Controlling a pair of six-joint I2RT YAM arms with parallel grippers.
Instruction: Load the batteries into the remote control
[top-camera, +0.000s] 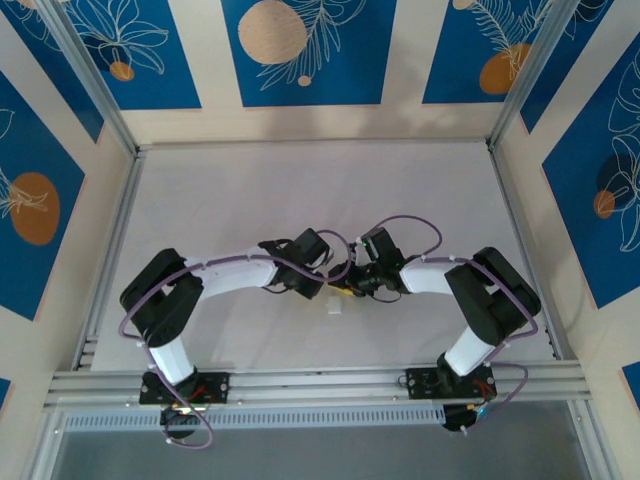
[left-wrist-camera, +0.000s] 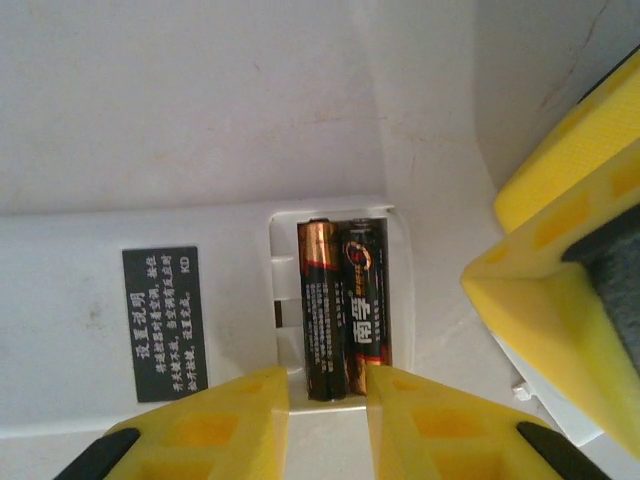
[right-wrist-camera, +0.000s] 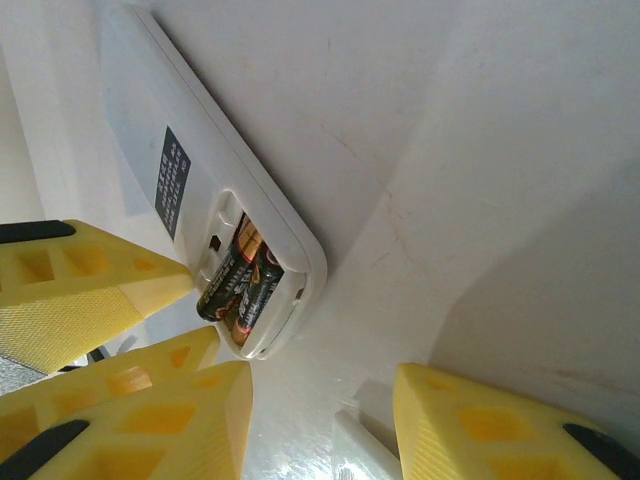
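Left wrist view: batteries (left-wrist-camera: 345, 305) lie side by side, crosswise in the remote control (left-wrist-camera: 70, 330), near ends between the slightly parted fingertips of the left gripper (left-wrist-camera: 327, 395).

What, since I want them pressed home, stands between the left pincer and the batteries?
Nothing visible does. Both batteries lie uncovered in the open compartment of the remote control, right before the left pincer, with no lid over them.

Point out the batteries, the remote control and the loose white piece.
batteries (left-wrist-camera: 350, 300): left wrist view, middle of the pair.
remote control (left-wrist-camera: 70, 300): left wrist view, bare white back.
loose white piece (top-camera: 334, 308): top view, its centre.
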